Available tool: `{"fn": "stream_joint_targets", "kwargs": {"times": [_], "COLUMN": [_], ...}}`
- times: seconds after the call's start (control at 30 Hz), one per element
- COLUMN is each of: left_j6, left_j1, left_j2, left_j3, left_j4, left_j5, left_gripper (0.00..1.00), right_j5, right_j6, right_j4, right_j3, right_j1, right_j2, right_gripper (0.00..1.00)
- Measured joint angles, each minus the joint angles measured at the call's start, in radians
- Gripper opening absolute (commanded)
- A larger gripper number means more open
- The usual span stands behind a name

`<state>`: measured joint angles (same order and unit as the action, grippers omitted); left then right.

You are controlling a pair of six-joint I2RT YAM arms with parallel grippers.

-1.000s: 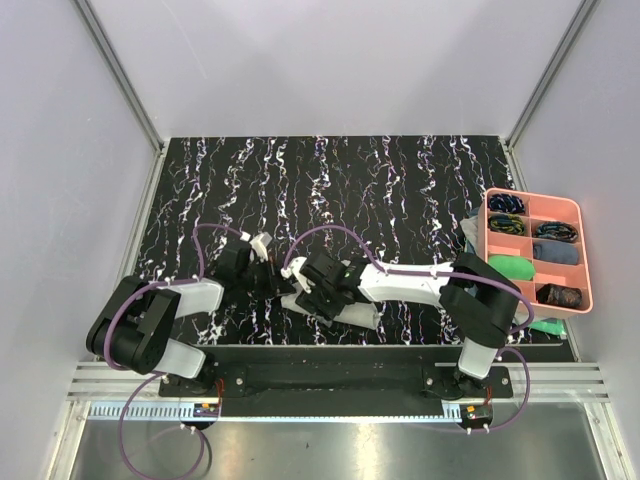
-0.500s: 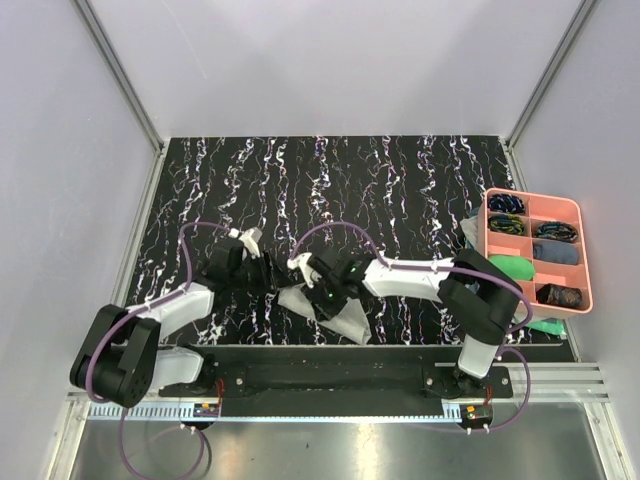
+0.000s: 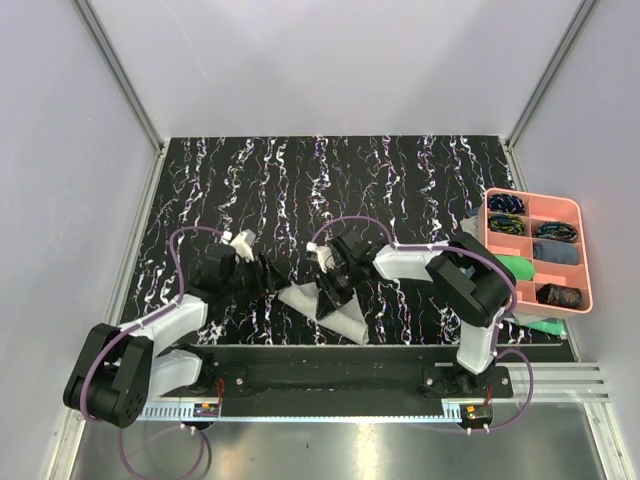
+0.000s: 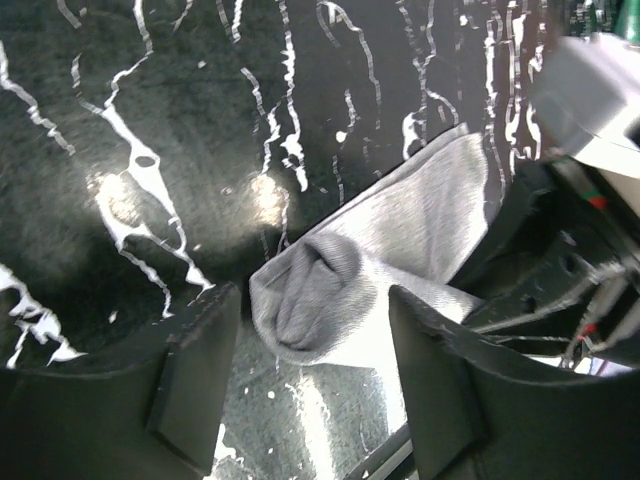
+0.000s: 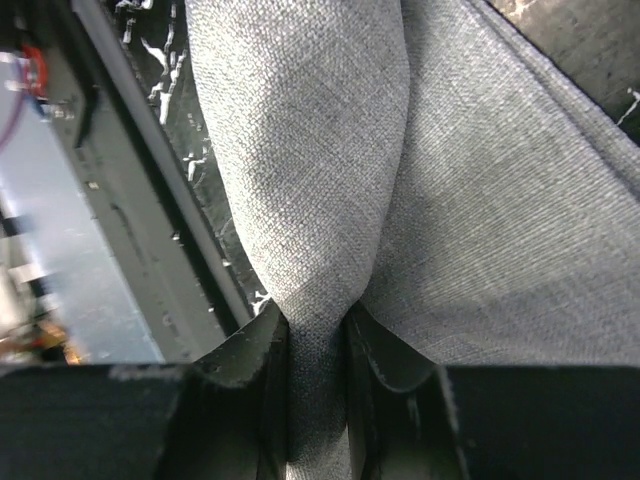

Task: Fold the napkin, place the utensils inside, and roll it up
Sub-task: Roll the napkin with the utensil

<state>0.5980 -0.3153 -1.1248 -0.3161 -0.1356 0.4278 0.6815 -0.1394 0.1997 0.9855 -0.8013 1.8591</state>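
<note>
Now the napkin (image 3: 327, 306) is seen bunched on the table (image 3: 400, 180) near its front edge, partly rolled, between the two arms. A fold of it is pinched tight in the right hand (image 5: 318, 335), which is clenched on the cloth. The left hand (image 4: 313, 345) is held spread wide, released, and the napkin's rolled end is framed between its fingers.

A black white-veined marble table (image 3: 330, 180) sits between plain pale walls (image 3: 330, 60), overhead light glaring off it.
</note>
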Motion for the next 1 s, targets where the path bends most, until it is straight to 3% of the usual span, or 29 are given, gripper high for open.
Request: {"fn": "stream_joint_targets", "kwargs": {"times": [0.23,0.37,0.47,0.5,0.63,0.8,1.0], "left_j6": [-0.004,0.000,0.007,0.014,0.029,0.032,0.031], "left_j1": [0.000,0.000,0.000,0.000,-0.001,-0.001,-0.001], "left_j2": [-0.093,-0.154,-0.195,-0.204,-0.244,-0.264,-0.267], "left_j3": [0.005,0.011,0.017,0.017,0.018,0.015,-0.008], "left_j4": [-0.101,-0.156,-0.203,-0.216,-0.264,-0.270,-0.219], "left_j5": [0.044,0.068,0.089,0.094,0.121,0.130,0.130], "left_gripper": [0.60,0.49,0.32,0.21,0.02,0.00,0.00], "right_j5": [0.144,0.175,0.189,0.193,0.196,0.146,-0.106], "right_j6": [-0.018,-0.019,-0.021,-0.021,-0.030,-0.038,-0.021], "right_j4": [-0.008,-0.008,-0.008,-0.008,-0.001,0.066,0.183], "right_j3": [0.018,0.023,0.027,0.027,0.032,0.051,0.055], "right_j1": [0.050,0.055,0.055,0.055,0.055,0.048,0.030], "right_j2": [0.066,0.083,0.092,0.093,0.095,0.054,-0.093], "right_gripper": [0.25,0.25,0.27,0.30,0.48,0.59,0.69]}}
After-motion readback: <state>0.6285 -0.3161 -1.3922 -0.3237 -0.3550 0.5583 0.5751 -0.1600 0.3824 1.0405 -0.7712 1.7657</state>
